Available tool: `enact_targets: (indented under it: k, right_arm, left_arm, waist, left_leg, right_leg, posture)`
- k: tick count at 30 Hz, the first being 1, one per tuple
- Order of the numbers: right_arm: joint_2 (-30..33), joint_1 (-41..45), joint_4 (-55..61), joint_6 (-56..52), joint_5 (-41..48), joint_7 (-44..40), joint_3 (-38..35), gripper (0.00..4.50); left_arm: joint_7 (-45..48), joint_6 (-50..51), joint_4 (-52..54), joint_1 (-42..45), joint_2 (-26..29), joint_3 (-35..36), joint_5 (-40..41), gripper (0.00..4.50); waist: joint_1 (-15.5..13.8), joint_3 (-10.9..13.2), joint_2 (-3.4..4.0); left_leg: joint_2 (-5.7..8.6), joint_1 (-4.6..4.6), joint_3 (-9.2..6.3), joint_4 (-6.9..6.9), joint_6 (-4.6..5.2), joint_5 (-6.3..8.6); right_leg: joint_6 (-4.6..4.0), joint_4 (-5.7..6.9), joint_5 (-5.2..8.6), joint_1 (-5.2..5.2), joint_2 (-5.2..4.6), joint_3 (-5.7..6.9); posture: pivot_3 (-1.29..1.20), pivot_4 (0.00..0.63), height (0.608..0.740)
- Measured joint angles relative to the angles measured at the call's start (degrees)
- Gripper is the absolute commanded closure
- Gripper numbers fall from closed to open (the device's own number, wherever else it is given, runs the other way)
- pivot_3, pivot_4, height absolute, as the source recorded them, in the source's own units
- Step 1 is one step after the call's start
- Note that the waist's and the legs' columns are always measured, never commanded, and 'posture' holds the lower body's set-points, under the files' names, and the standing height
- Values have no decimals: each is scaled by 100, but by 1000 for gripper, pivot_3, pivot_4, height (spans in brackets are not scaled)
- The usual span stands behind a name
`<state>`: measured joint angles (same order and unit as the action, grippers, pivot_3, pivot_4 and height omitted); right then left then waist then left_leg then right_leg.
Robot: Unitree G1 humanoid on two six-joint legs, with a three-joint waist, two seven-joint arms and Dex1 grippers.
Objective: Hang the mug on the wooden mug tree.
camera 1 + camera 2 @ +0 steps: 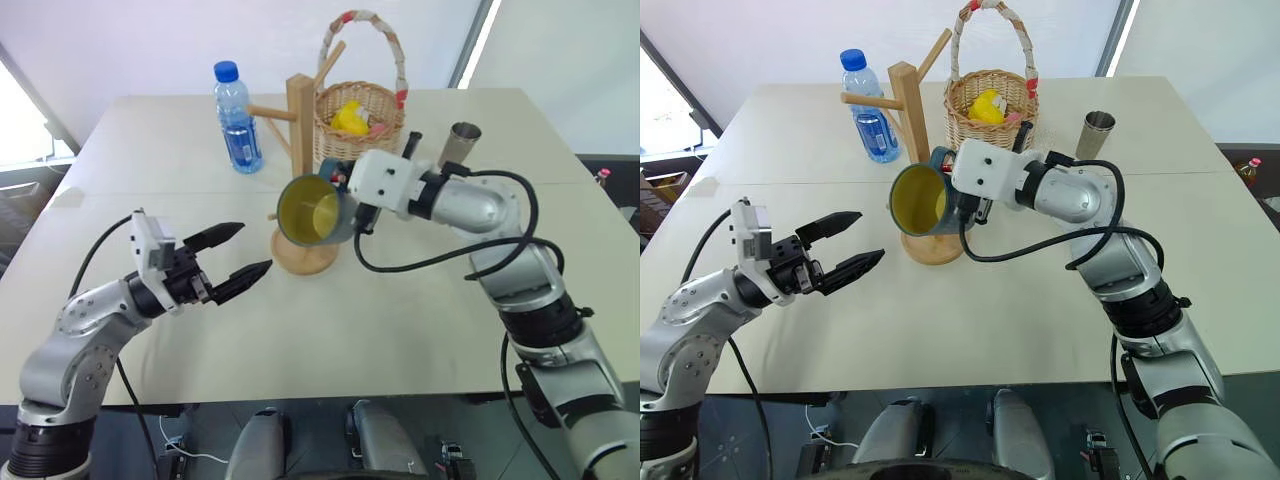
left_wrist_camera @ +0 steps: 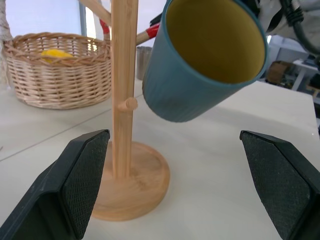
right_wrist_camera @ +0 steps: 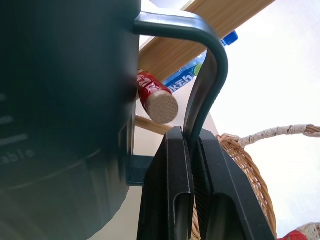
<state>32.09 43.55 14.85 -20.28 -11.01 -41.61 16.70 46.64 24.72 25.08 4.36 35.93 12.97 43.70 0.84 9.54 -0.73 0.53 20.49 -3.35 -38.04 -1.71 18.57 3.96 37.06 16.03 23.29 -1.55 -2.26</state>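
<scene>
Right gripper (image 3: 192, 150) clamps the loop handle of the mug (image 1: 312, 210), its two black fingers pinched tight on the handle's bar; you hold the mug tipped on its side in the air, just in front of the wooden mug tree (image 1: 300, 150) and above the tree's round base, its yellow-olive mouth turned away from the post and toward the left gripper (image 1: 235, 255).

Seen along your right wrist, the red-tipped peg (image 3: 157, 100) pokes out beside the mug's wall, its blunt end at the mouth of the handle loop; whether it has entered the loop you cannot tell from here; the peg's long axis runs across the handle, so the coming move looks like a slide of the loop farther along the peg toward the post, then a drop.

Your left gripper rests with fingers spread and nothing between them, well short of the tree's base, on the mug's open side; the right arm is plainly the nearer one.

Behind the tree stand a water bottle (image 1: 236, 118), a wicker basket (image 1: 358, 122) and a steel tumbler (image 1: 460, 143).
</scene>
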Motion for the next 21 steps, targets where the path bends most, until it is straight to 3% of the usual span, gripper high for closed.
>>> enact_targets:
  k: [7, 8, 9, 13, 21]
  right_arm:
    - [-16, 19, -62, 51, -27, -45, 79, 4452]
    - [-24, 19, -63, 51, -28, -48, 87, 3836]
    - [-50, 19, -63, 50, -28, -50, 87, 3583]
    - [-71, 20, -63, 60, -88, -24, 81, 1618]
    - [385, -51, -39, 217, -49, -94, -358, 1618]
  left_arm:
    - [-59, 2, 38, 28, 0, 0, 60, 0]
    - [-59, 2, 38, 28, 0, 0, 60, 0]
    - [-59, 2, 38, 30, 0, 0, 60, 0]
    - [-59, 1, 38, 39, 0, 0, 60, 0]
    - [-113, -49, -11, 39, -32, 7, 18, 0]
  waist:
    - [1, 0, 0]
    - [2, 0, 0]
    - [4, 0, 0]
    - [2, 0, 0]
    - [-23, 0, 0]
  left_leg:
    - [0, 0, 0, 1, 0, 0]
    - [0, 0, 0, 1, 0, 0]
    - [0, 0, 0, 2, 0, 0]
    - [0, 0, 0, 2, 0, 0]
    - [3, 1, 0, 2, 0, 0]
  right_leg:
    - [0, 0, 0, 1, 0, 0]
    - [0, 0, 0, 1, 0, 0]
    - [0, 0, 0, 1, 0, 0]
    - [0, 0, 0, 1, 0, 0]
    - [0, -5, 0, -2, -2, 0]
  posture:
    - [0, 150, 740]
    - [0, 150, 740]
    - [0, 150, 740]
    - [0, 150, 740]
    - [0, 150, 740]
